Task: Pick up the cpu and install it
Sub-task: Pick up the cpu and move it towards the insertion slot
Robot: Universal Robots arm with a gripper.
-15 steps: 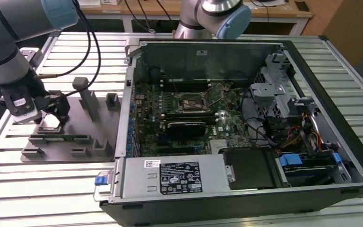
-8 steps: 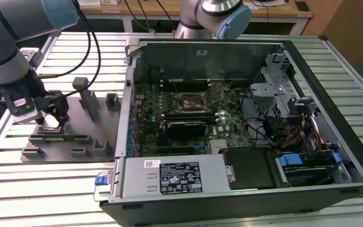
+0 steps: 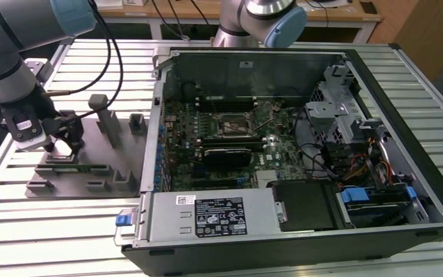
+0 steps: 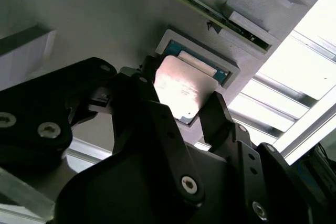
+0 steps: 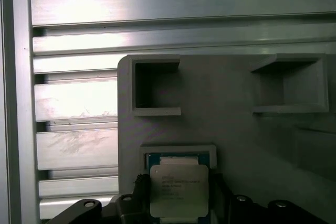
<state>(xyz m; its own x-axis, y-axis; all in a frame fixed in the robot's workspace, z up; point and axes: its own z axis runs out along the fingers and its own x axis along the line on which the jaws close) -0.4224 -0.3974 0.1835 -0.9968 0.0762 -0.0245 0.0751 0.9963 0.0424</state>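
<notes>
My arm (image 3: 6,69) is silver-grey tube with pale blue joint caps (image 3: 71,14). A black cable (image 3: 113,57) loops off it. A small white sticker (image 3: 23,124) marks the wrist block. The jaws I see are matte black, blocky linkages pinned with round silver screws (image 4: 189,184).

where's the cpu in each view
Exterior view: its spot is under the gripper on the grey fixture, at the exterior view's left; the chip is too small to tell.
First wrist view: the cpu lies in the fixture's square recess, right at the gripper.
Second wrist view: the cpu in the same recess, seen slantwise.
Shared landmark: the grey fixture.
</notes>
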